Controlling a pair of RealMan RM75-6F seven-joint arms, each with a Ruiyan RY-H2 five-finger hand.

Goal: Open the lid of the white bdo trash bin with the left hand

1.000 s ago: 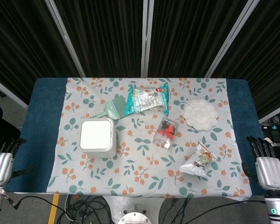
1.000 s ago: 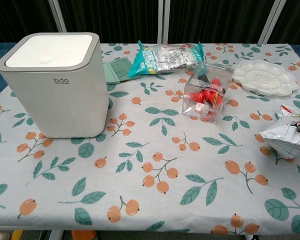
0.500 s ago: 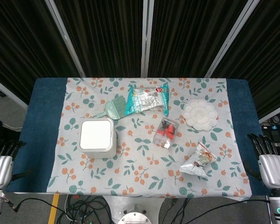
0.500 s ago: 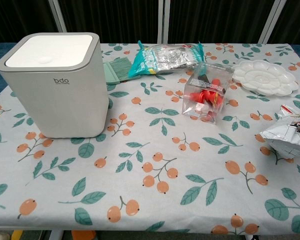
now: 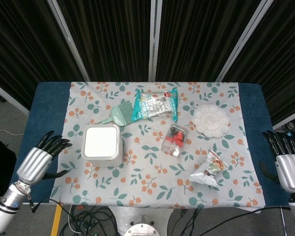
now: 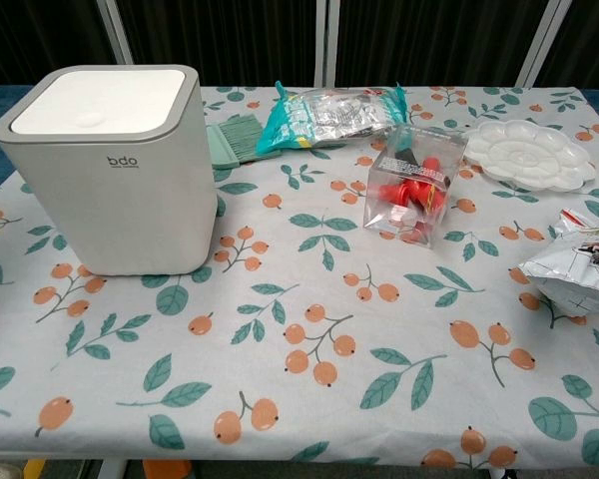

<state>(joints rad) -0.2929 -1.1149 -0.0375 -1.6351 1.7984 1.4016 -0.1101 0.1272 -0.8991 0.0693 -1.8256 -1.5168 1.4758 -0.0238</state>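
While the bin [image 5: 103, 144] sits with its lid [image 6: 100, 101] closed, our left hand [image 5: 37, 160] and right hand [image 5: 287, 164] hover empty, fingers spread.

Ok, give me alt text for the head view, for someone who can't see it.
A closed white bdo trash bin sits on a floral tablecloth, with the open left hand nearby, not touching. The right hand hangs off the opposite edge.

One white bin [image 5: 103, 145]. Around it: one green brush [image 5: 119, 114], one teal snack bag [image 5: 155, 104], one clear box [image 5: 175, 139], one white palette [image 5: 210, 121], one silver packet [image 5: 209, 170]. Two hands.
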